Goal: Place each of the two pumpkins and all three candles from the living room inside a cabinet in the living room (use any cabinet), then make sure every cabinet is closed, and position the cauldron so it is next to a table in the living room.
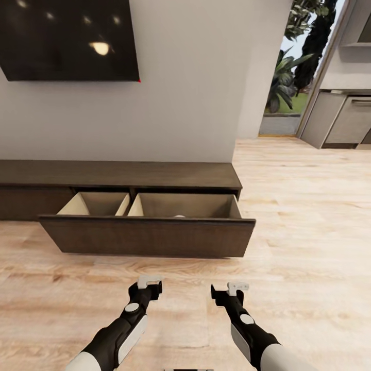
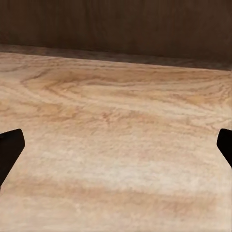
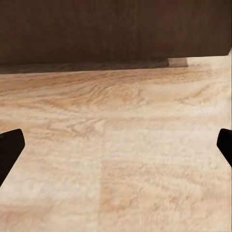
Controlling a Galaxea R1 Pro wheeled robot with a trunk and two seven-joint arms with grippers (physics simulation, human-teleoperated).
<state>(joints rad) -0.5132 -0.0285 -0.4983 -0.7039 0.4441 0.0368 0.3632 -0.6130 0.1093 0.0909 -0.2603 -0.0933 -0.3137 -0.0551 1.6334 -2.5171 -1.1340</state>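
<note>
Now both arms are hovering over the floor [image 1: 309, 247], empty.
Left gripper [image 1: 150, 282] and right gripper [image 1: 237, 286] are holding jaws spread wide; the cabinet [image 1: 149, 234] is standing ahead of them, drawer pulled open.

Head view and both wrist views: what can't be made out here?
- Contents of the dark brown wooden cabinet's open drawer: head view, its front panel hides the floor inside; one pale sliver is unidentifiable.
- Left gripper, right gripper: wrist views, fingertips cut off at the edges.
</note>
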